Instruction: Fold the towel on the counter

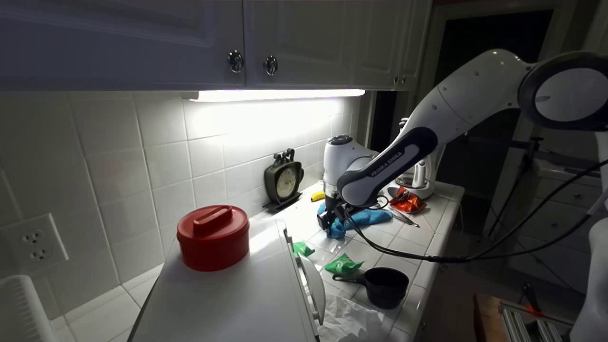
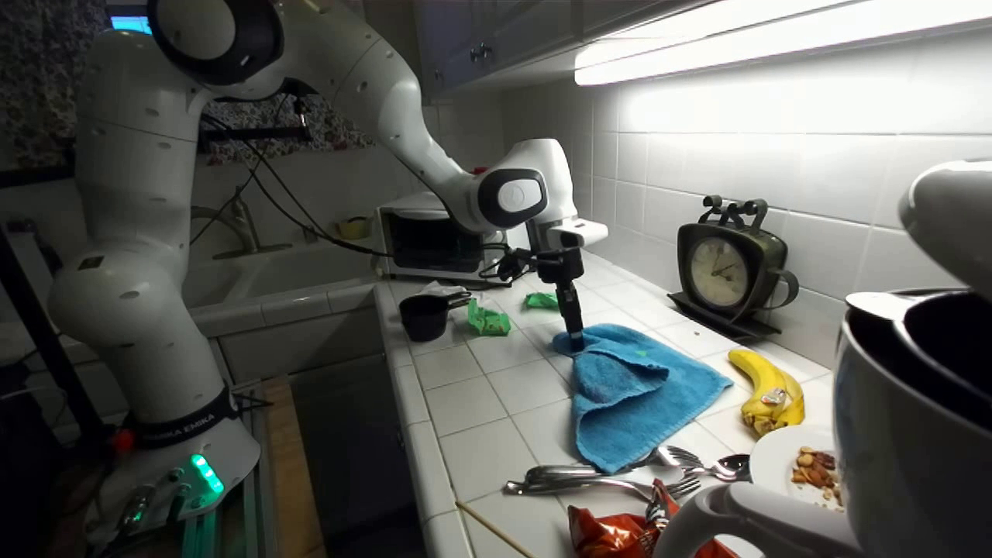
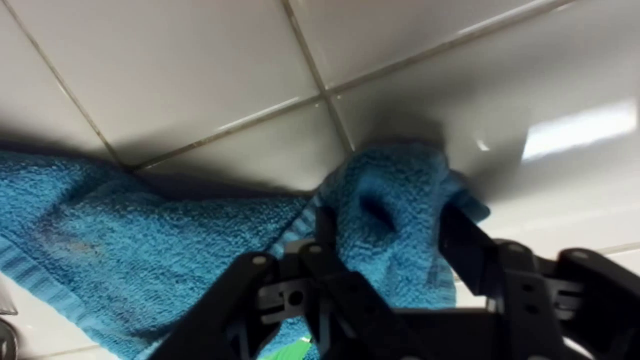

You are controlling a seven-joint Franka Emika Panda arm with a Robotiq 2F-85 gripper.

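Note:
The blue towel (image 2: 643,411) lies on the white tiled counter, partly folded, with a flap turned over its middle. It also shows in an exterior view (image 1: 373,217), partly behind the arm. My gripper (image 2: 574,341) points down at the towel's end nearest the toaster oven, fingertips low at the cloth. In the wrist view the two fingers of the gripper (image 3: 385,220) stand wide apart, with bunched, raised towel (image 3: 135,255) between them. A small towel corner sticks out past the right fingertip. I see no clear sign that the fingers are squeezing the cloth.
Metal cutlery (image 2: 597,480) lies against the towel's near edge. Bananas (image 2: 767,387) and a clock (image 2: 721,271) stand on the wall side. Green wrappers (image 1: 344,264) and a black pan (image 1: 385,285) lie toward the toaster oven (image 2: 434,240). An orange packet (image 1: 407,200) is near the coffee maker.

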